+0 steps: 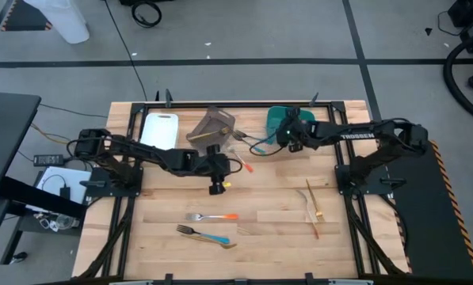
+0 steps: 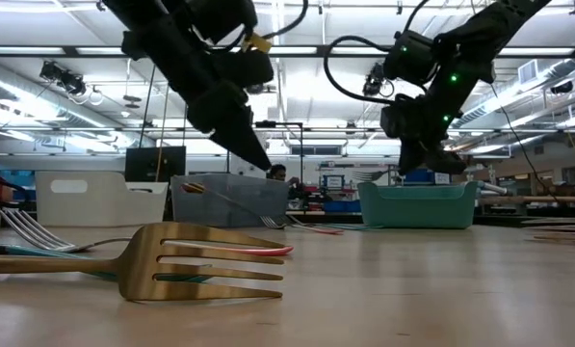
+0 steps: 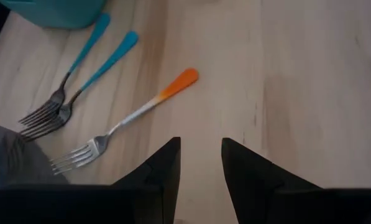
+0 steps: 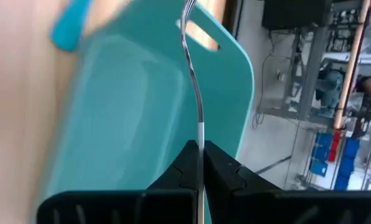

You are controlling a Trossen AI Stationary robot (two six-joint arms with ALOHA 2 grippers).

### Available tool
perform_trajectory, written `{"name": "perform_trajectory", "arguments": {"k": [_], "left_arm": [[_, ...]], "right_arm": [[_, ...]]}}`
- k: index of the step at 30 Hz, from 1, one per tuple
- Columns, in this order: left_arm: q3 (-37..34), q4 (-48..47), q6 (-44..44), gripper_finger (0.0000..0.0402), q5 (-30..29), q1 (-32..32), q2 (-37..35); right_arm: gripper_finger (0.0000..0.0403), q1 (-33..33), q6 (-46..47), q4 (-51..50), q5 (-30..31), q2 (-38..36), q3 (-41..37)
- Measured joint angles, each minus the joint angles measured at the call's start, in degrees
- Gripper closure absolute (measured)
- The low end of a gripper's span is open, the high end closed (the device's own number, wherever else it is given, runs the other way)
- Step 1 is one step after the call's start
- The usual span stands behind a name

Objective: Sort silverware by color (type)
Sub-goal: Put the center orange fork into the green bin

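The right end effector (image 4: 201, 163) grips a slim metal fork (image 4: 196, 93) above the teal plastic bin (image 4: 141, 112); the left end effector (image 3: 201, 163) hovers released near an orange-handled fork (image 3: 126, 118).

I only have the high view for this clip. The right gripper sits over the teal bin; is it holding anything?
Observer: Yes. The right gripper is shut on a fork, gripping its thin metal shaft above the teal bin.
Operator: And the left one?
Observer: The left gripper is open and empty, above the table.
Operator: What lies ahead of it?
Observer: An orange-handled fork lying flat, with two blue-handled forks beside it.
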Motion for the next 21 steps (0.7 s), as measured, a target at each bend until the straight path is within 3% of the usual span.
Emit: {"name": "perform_trajectory", "arguments": {"k": [8, 14, 21], "left_arm": [[-2.9, -0.2, 0.4, 0.0276, 0.1, -1.3, -4.7], [-4.3, -3.7, -0.4, 0.0276, 0.3, -2.0, -7.4], [-4.3, -5.1, -0.6, 0.0276, 0.3, -3.5, -7.8]], "right_arm": [[0.0389, -7.0, -2.3, -0.9, -12.3, -0.5, 0.0], [0.0388, -11.6, -2.5, -2.1, -14.6, -0.5, 0.0], [0.0388, -13.9, -0.2, -3.8, -21.7, -0.5, -0.1]]}}
